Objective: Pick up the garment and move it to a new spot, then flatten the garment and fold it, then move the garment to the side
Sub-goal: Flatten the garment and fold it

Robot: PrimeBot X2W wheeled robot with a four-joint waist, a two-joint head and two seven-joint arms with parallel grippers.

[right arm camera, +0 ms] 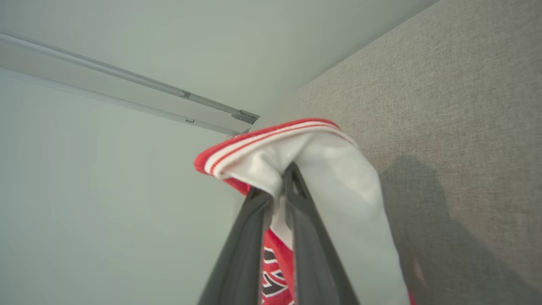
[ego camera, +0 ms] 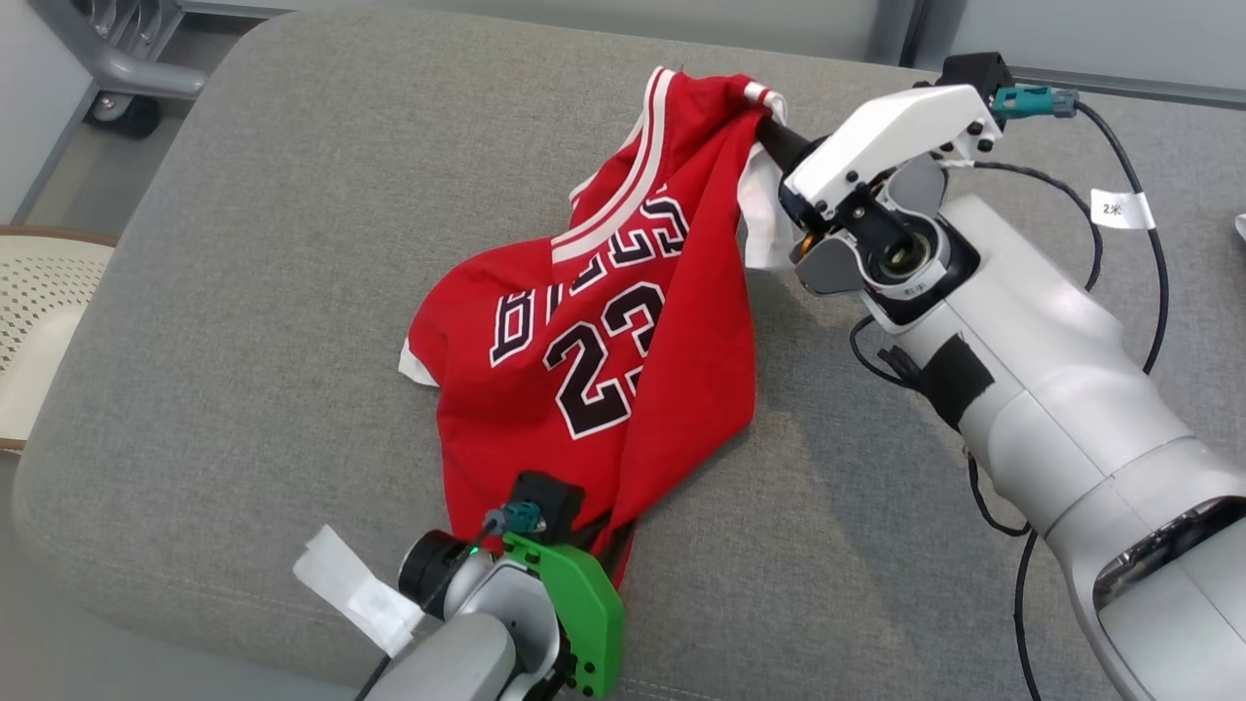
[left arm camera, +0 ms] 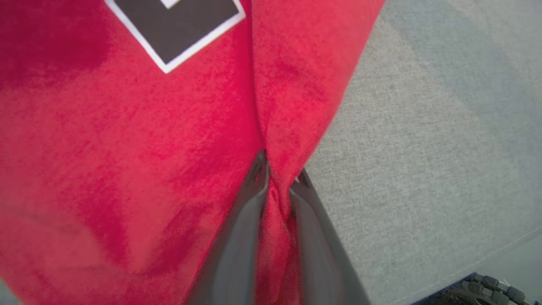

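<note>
Pinching a red shirt (ego camera: pixel 604 331) at two ends. At the near end, left gripper (left arm camera: pixel 277 178) closed tight on a fold of the red cloth, close by the near edge of the grey cushion (ego camera: pixel 243 292). At the far end, right gripper (right arm camera: pixel 277 186) pressed together on the white inside of the shirt, just under a rim with red and white stripes. Held up a bit off the cushion at that far right corner. Lying rumpled on the cushion in the middle, between the two grippers. Showing a black number 23 and black letters with white edges, face up. Folded over along the right side. Off to the left, beside the cushion, a pale seat (ego camera: pixel 39 302) with little holes. By the right arm, black wires (ego camera: pixel 1161 282) and a small white tag (ego camera: pixel 1121 209).
</note>
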